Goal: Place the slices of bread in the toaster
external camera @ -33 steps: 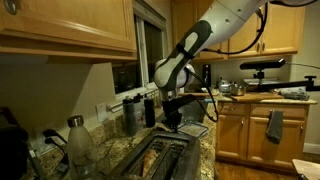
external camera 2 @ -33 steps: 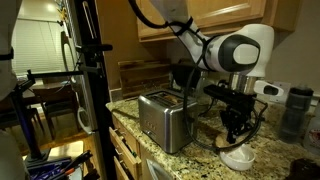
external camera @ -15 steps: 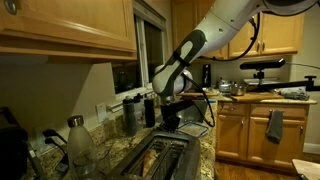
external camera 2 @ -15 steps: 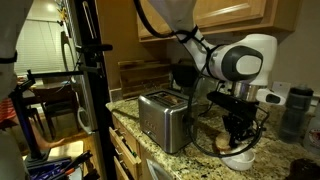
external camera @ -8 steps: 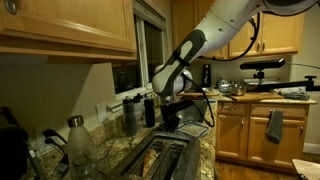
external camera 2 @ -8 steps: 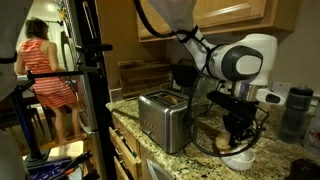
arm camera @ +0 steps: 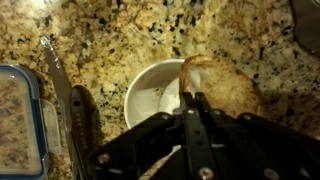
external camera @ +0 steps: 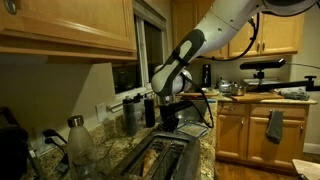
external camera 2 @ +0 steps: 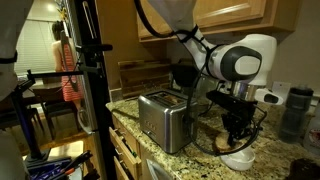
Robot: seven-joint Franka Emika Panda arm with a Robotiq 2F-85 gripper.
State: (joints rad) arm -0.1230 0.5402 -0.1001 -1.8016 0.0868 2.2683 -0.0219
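Note:
In the wrist view a golden-brown slice of bread (arm camera: 228,86) leans in a white bowl (arm camera: 150,92) on the granite counter. My gripper (arm camera: 190,101) points down into the bowl, its fingers pressed together on the slice's left edge. In an exterior view the gripper (external camera 2: 238,140) hangs just over the bowl (external camera 2: 238,159), to the right of the silver toaster (external camera 2: 163,119), with the bread (external camera 2: 222,144) at its tips. In an exterior view the toaster (external camera: 160,157) lies in the foreground and the gripper (external camera: 170,122) is beyond it. A second slice is visible in the toaster.
A knife (arm camera: 62,92) and a blue-rimmed container (arm camera: 15,120) lie left of the bowl. Bottles (external camera: 75,140) and dark canisters (external camera: 130,115) stand along the wall. A camera stand (external camera 2: 92,70) rises by the counter edge. A clear jar (external camera 2: 295,112) stands at the right.
The gripper has sunk a little towards the bowl since 2.2 s ago and has stayed put over the last second. A person moves in the background.

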